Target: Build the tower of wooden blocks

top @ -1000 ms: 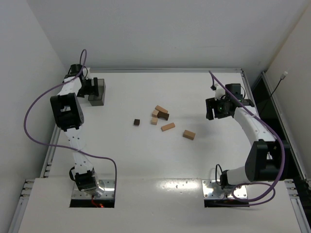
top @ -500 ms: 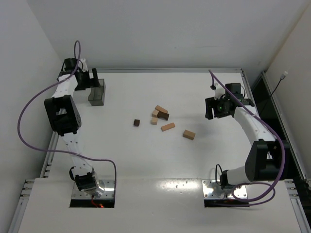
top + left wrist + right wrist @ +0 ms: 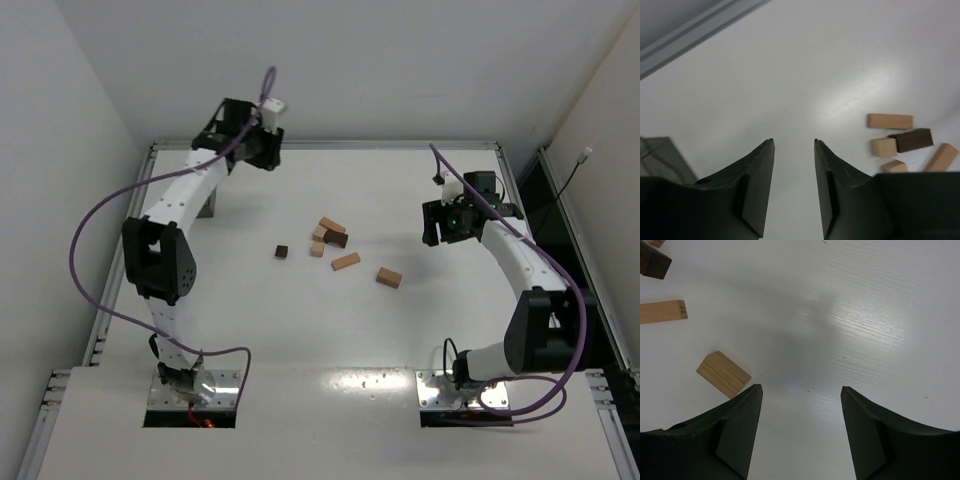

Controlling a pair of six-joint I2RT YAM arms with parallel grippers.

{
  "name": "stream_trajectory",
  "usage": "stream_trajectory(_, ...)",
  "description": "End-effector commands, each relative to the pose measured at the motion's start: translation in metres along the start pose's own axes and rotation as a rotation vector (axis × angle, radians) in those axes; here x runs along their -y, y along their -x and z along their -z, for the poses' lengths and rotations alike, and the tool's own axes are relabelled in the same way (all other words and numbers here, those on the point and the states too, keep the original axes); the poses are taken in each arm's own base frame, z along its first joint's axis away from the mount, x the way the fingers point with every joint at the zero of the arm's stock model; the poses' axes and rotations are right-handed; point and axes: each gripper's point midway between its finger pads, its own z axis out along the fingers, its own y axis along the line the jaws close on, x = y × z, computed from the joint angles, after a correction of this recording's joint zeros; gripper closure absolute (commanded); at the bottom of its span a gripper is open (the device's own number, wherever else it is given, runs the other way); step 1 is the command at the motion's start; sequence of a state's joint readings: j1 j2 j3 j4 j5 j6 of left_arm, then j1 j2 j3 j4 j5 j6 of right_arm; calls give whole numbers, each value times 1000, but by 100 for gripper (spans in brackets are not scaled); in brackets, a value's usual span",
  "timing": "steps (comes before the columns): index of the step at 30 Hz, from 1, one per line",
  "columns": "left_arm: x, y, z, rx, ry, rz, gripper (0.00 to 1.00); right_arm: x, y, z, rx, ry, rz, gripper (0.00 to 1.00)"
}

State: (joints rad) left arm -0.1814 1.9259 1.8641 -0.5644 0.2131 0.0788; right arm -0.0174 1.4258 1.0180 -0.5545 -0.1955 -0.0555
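Note:
Several wood blocks lie loose on the white table: a small dark cube [image 3: 282, 252], a cluster of tan and dark pieces [image 3: 329, 233], a tan bar [image 3: 345, 261] and a tan block [image 3: 389, 277]. No tower is in view. My left gripper [image 3: 266, 154] hovers near the back edge, left of the cluster. In the left wrist view its jaws [image 3: 794, 142] stand narrowly open over bare table, with the cluster [image 3: 912, 139] to their right. My right gripper [image 3: 437, 226] hangs right of the blocks, open and empty [image 3: 801, 388], with the tan block [image 3: 723, 373] just left of its left finger.
A grey translucent box [image 3: 207, 207] stands at the far left, mostly hidden behind my left arm; its corner [image 3: 660, 160] shows in the left wrist view. A raised rail [image 3: 330, 146] runs along the table's back edge.
My left arm swung from the grey box at the far left toward the back middle, and its jaws narrowed. The right arm and the blocks have not moved.

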Motion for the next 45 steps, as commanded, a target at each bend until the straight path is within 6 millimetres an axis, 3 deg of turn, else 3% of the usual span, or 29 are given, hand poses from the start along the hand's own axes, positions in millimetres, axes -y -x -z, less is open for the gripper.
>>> stream_trajectory(1,33,-18,-19,-59,-18,-90,67,-3,17,1,51,19,10,39)
stream_trajectory(4,65,-26,-47,-100,-89,-84,74,0,15,3,52,13,2,39)
stream_trajectory(6,80,-29,-69,-113,-138,-82,85,0,14,4,60,11,4,39)
stream_trajectory(8,97,-37,-79,-149,-197,-55,85,-1,13,5,62,11,5,39)
stream_trajectory(9,106,-29,-82,-136,-223,-63,83,-1,12,5,62,11,14,39)
stream_trajectory(10,112,-44,-92,-176,-260,-41,75,1,14,8,69,0,16,39)
stream_trajectory(12,128,-48,-100,-190,-296,-38,66,1,14,8,69,0,16,39)
stream_trajectory(13,131,-60,-105,-220,-313,-30,60,1,14,8,69,0,16,39)
stream_trajectory(15,153,-68,-104,-242,-346,-71,52,1,14,8,69,0,16,39)
stream_trajectory(18,171,-96,-107,-292,-352,-189,38,1,14,8,69,0,16,39)
stream_trajectory(20,174,-112,-107,-320,-324,-220,35,1,12,5,60,2,14,39)
stream_trajectory(28,187,-122,-109,-340,-334,-266,33,1,12,5,60,2,14,39)
stream_trajectory(37,198,-124,-108,-344,-329,-281,18,1,12,5,60,2,14,39)
stream_trajectory(45,196,-123,-116,-342,-311,-286,16,1,12,6,69,0,16,39)
